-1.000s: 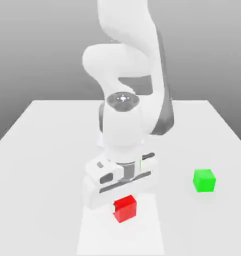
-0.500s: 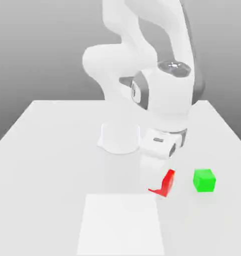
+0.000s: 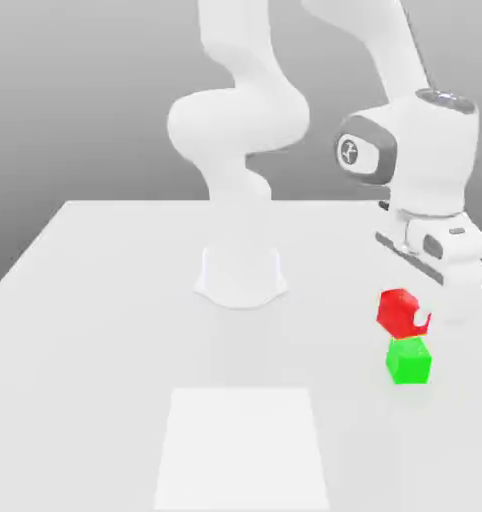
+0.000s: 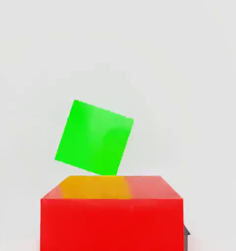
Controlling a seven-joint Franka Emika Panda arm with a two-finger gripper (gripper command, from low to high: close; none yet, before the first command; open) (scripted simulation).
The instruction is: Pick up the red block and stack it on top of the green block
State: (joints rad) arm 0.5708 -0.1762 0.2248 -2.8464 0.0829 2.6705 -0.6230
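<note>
While the gripper [image 3: 417,318] is clamped shut on the red block [image 3: 397,311], that block hangs in the air, clear of the table [image 3: 105,300]; its lower edge sits just above the green block [image 3: 408,361], no contact that I can confirm from the exterior view; green block rests flat on the table directly under the tool, slightly offset toward the exterior view's right of the held cube; hand view agrees: red block [image 4: 111,215] fills the near field between the jaws, green block [image 4: 94,137] lies beyond it on the table, not squarely under it but shifted a bit to one side and yawed relative to the red cube's faces; cubes have no long axis, so what matters is the lateral offset plus that yaw mismatch; my read: transport step is nearly done, placement not yet done; next move likely needs a small sideways correction to centre red over green, maybe a wrist turn to square the faces, then a straight descent and release; risk: lowering off-centre could tip the red block off the edge or nudge the green one.
</note>
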